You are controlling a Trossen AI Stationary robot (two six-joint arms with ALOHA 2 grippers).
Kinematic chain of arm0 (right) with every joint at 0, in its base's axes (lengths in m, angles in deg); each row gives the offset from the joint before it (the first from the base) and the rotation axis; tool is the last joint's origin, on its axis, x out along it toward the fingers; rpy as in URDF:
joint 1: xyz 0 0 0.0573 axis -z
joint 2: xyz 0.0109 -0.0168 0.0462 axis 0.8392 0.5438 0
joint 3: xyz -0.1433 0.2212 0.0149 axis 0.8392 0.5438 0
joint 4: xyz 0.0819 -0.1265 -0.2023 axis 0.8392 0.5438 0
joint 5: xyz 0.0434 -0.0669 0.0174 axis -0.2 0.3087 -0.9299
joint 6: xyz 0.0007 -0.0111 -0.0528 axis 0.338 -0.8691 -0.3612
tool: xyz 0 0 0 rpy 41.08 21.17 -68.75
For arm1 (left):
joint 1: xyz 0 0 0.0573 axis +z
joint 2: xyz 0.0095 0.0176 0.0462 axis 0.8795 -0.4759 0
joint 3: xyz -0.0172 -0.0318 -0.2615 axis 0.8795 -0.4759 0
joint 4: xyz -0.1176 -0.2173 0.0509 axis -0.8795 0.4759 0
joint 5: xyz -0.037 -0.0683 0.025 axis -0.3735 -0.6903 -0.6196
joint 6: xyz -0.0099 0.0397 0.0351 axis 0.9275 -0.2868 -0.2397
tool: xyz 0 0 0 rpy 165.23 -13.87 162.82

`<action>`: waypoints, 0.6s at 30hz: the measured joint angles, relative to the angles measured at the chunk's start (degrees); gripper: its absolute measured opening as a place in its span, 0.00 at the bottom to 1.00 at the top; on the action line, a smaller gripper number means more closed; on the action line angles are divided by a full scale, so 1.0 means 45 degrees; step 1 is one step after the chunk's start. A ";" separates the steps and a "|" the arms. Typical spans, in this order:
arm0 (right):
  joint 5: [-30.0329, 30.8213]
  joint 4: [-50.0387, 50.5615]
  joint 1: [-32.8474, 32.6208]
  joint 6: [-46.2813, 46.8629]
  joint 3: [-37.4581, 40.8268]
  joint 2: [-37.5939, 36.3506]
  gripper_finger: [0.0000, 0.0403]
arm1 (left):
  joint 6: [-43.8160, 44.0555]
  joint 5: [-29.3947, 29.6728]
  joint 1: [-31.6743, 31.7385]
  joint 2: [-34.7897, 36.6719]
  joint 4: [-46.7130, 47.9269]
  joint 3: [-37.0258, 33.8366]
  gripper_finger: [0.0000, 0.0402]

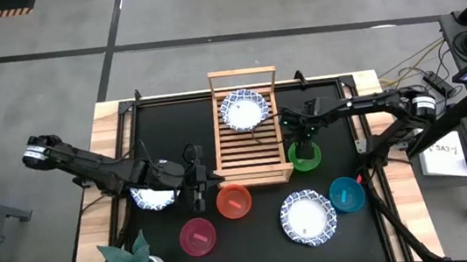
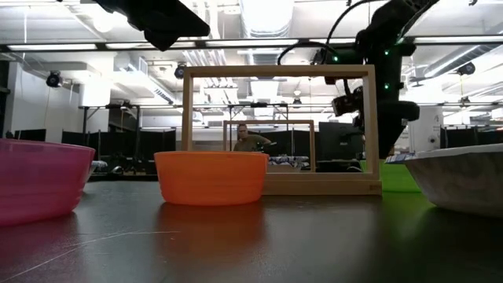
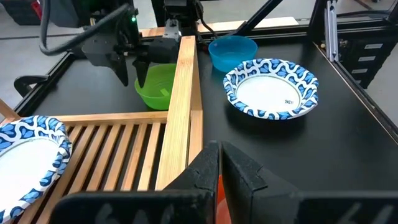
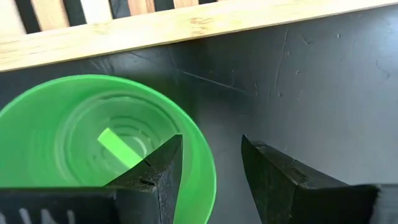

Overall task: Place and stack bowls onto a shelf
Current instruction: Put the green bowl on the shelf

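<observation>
My right gripper (image 1: 306,146) is open and points down over the green bowl (image 1: 304,156), which sits on the mat beside the shelf's right near corner. In the right wrist view one finger (image 4: 158,174) stands inside the bowl's rim (image 4: 202,158) and the other finger (image 4: 273,177) outside it, with a gap showing. My left gripper (image 1: 211,179) is shut and hovers by the wooden shelf's (image 1: 252,162) left near corner, holding nothing. One blue-rimmed bowl (image 1: 243,109) rests on the shelf's slats. Another (image 1: 155,196) lies under my left arm.
On the mat in front of the shelf stand the orange-red bowl (image 1: 234,201), the magenta bowl (image 1: 198,236), a blue-rimmed bowl (image 1: 308,217) and the teal bowl (image 1: 346,194). A potted plant (image 1: 134,261) stands at the near left corner. A person shows far behind the shelf in the low view.
</observation>
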 joint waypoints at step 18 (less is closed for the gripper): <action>-0.0806 0.0213 0.0261 0.0822 0.0301 -0.0215 0.03 | -0.0097 -0.0007 -0.0105 0.0009 0.0117 -0.0005 0.00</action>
